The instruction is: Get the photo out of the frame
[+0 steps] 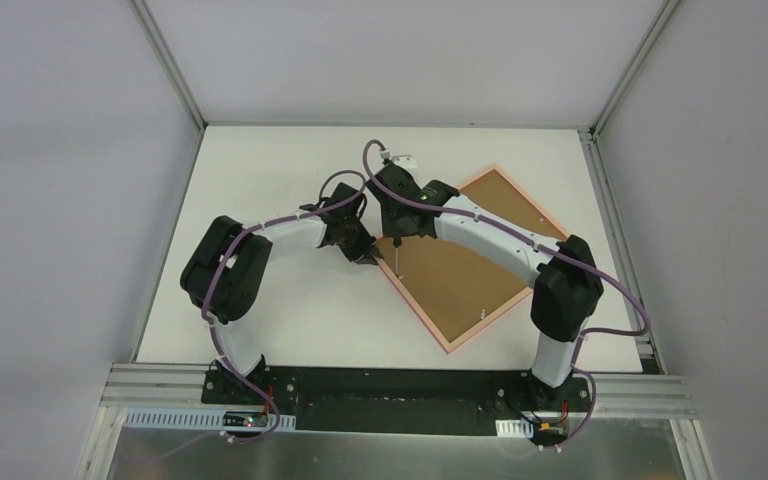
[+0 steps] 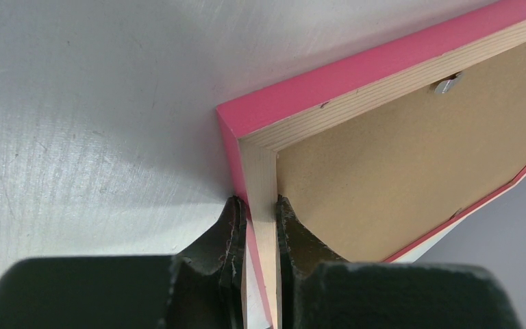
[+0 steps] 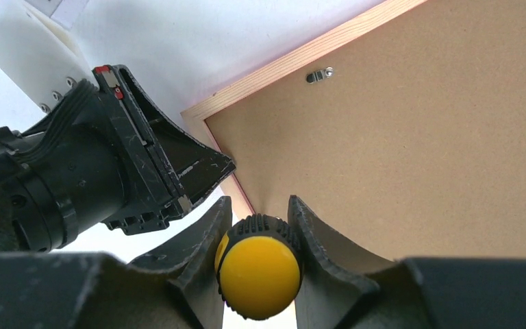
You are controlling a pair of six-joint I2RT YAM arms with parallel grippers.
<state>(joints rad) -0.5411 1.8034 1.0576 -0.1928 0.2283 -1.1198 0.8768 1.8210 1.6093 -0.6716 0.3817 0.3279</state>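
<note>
We are watching the left gripper (image 2: 260,209) pinching the frame (image 2: 356,75) with its jaws almost together. One finger is pressing the pink outer face and the other the inner wooden edge, just below the frame's left corner. The right gripper (image 3: 259,205) is standing partly open and clamping the yellow handle of a screwdriver (image 3: 260,271). Its shaft is pointing down at the photo (image 1: 460,280) close to that same corner, and we cannot tell whether the tip is touching. The photo is sitting inside the frame, showing only its brown board backing. A small metal clip (image 3: 320,75) is sitting at the backing's edge. The frame is lying flat on the white table (image 1: 290,310), right of centre, turned diagonally, its long axis running from near-left to far-right.
</note>
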